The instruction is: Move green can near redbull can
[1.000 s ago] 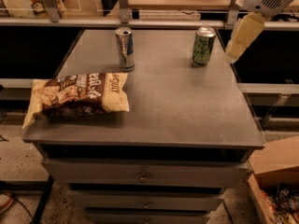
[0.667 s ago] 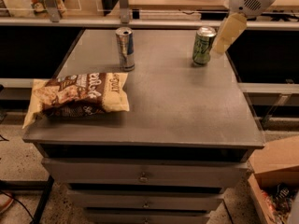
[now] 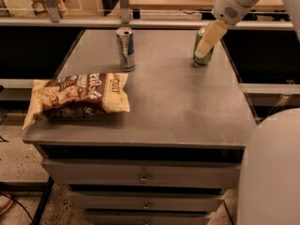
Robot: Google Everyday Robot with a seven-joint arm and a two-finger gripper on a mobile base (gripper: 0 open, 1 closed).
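Observation:
The green can (image 3: pixel 205 55) stands upright at the far right of the grey table (image 3: pixel 178 102). The gripper (image 3: pixel 204 47) hangs from the white arm at the upper right, and its cream fingers (image 3: pixel 209 37) overlap the front of the green can, hiding most of it. The redbull can (image 3: pixel 125 49) stands upright at the far middle-left of the table, well to the left of the green can.
A brown and cream snack bag (image 3: pixel 77 97) lies on the table's front left. Drawers (image 3: pixel 140 175) run below the table top. The robot's white body (image 3: pixel 272 172) fills the lower right corner. A shelf rail (image 3: pixel 140 21) runs behind the table.
The gripper has moved left from beside the table's right edge until it is in front of the green can. Both cans and the bag have stayed in place.

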